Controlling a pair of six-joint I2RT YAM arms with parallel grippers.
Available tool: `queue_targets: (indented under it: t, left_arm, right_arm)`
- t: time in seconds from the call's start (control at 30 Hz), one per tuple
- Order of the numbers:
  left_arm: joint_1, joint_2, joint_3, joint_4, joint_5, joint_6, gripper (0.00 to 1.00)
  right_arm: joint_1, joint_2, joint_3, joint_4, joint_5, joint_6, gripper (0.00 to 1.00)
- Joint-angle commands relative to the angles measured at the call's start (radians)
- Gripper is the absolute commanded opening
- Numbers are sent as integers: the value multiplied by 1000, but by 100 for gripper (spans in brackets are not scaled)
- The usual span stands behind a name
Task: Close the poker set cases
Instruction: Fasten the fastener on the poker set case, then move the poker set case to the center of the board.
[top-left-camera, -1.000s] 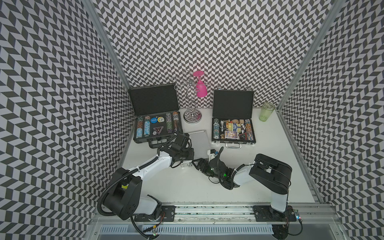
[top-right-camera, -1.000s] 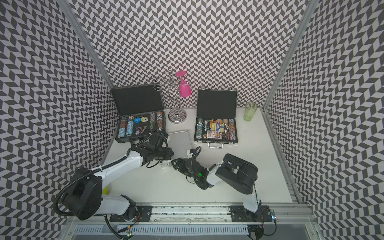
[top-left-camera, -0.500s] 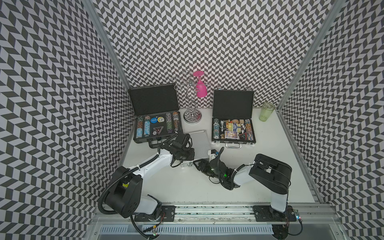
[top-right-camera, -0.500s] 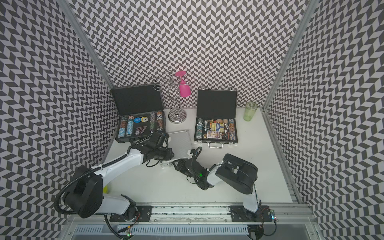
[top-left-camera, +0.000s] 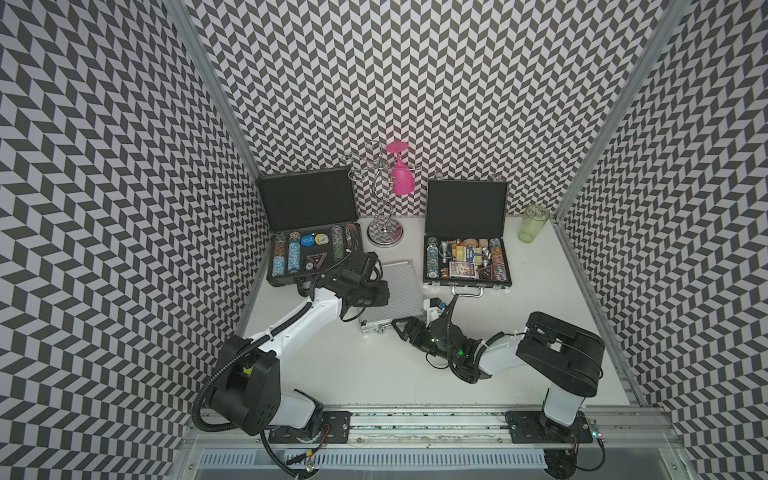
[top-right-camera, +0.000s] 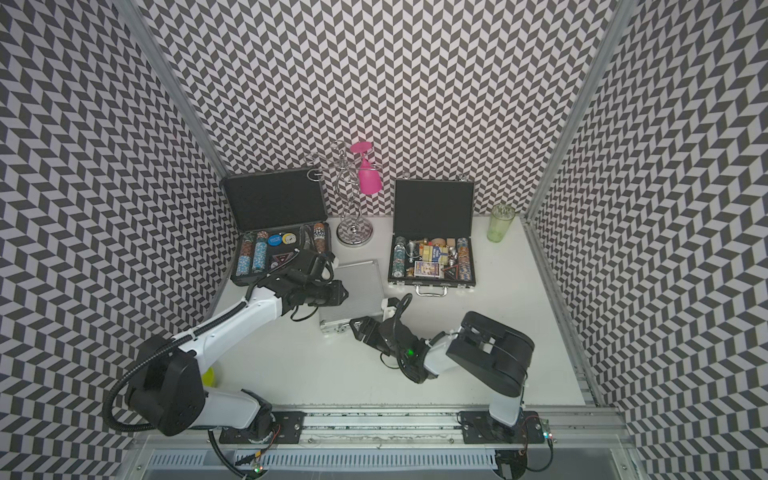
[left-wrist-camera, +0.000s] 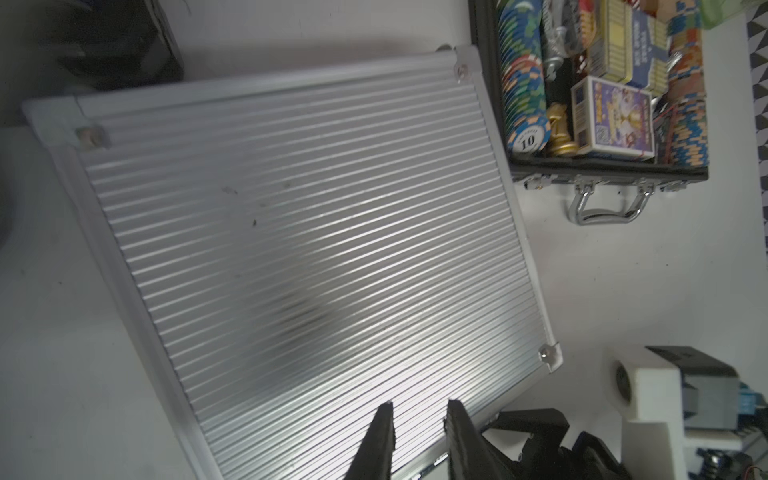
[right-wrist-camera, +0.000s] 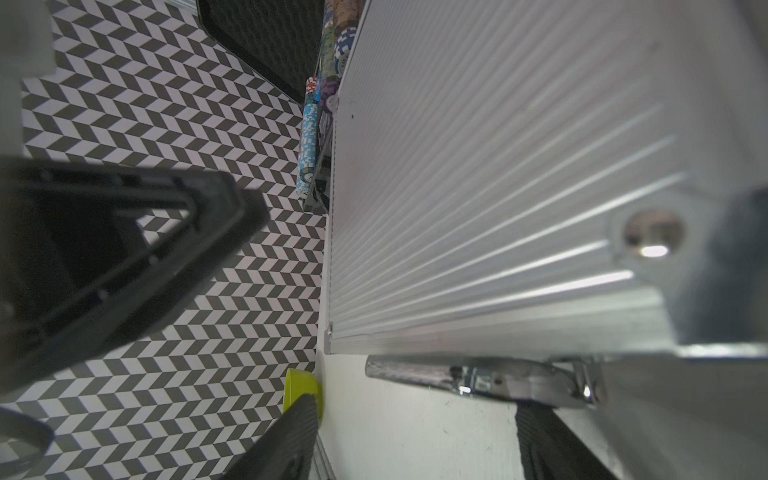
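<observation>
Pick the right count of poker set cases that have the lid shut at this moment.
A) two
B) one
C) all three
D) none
B: only the small ribbed silver case lies shut, while the dark-grey case and the flat black case stand with lids raised and chips showing in both top views.

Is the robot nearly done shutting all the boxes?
One of three looks done: the small silver case has its lid down. The left tool is over that lid and the right tool is at its front edge. Left to do: the dark-grey case and black case, both open.
</observation>
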Motion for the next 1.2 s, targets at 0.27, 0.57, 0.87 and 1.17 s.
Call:
queue_targets:
  t: [0.27, 0.57, 0.87, 1.17]
  left_arm:
    - [46, 162, 120, 136, -115, 35, 49]
    - [82, 325, 227, 257, -240, 63, 56]
    - [91, 542, 405, 196, -276, 161, 56]
    - [90, 617, 493, 88, -159, 246, 52]
  right_arm:
    - [-4, -230, -54, -201, 39, -154, 81]
    - [-3, -327, -17, -336, 9, -295, 81]
    - [-3, -367, -39, -376, 14, -312, 81]
    - [-3, -384, -35, -407, 30, -322, 82]
